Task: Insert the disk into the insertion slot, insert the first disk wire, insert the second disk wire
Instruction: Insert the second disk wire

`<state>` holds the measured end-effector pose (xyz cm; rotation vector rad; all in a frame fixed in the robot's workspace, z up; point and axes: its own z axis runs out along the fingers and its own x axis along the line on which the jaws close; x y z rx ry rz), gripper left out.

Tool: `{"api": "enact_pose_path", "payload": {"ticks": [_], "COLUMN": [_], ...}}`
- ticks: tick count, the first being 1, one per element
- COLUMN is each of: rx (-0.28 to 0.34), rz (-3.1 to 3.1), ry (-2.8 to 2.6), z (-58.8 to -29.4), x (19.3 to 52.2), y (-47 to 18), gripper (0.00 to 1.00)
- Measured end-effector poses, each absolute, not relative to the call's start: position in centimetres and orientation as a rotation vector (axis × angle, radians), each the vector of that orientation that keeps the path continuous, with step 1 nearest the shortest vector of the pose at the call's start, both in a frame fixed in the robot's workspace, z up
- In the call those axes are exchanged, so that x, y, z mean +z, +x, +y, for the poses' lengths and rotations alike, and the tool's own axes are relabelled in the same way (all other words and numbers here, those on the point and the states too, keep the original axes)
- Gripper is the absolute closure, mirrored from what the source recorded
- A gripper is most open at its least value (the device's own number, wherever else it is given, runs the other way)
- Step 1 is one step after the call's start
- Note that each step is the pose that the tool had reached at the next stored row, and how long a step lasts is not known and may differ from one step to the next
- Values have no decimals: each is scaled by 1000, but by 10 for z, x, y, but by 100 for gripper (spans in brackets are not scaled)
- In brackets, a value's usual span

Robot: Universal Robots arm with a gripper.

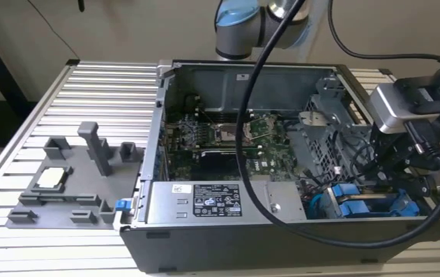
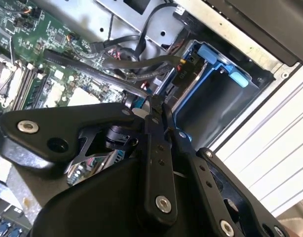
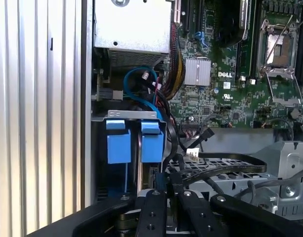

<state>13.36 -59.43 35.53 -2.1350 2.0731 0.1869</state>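
End effector (image 2: 156,106) over insertion slot (image 3: 124,148) (blue tabs), by wires (image 2: 136,64)

Grey computer case (image 1: 204,242), green motherboard (image 1: 228,141), bright blue tabs on the insertion slot (image 3: 129,143), black gripper (image 2: 154,106), ribbed silver table (image 1: 104,92), white-stickered grey power supply (image 1: 220,202).

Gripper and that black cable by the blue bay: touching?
Cannot tell. In the second wrist view the gripper overlaps the black cable beside the insertion slot; no contact or gap shows plainly.
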Motion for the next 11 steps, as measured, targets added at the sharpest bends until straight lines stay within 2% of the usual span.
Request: {"api": "enact_pose_path", "payload": {"ticks": [5, 11], "rx": [232, 236], "rz": [2095, 2110], "ry": [-2149, -2136], "z": [-595, -597], "x": [354, 351], "y": [139, 142], "gripper": [84, 84]}}
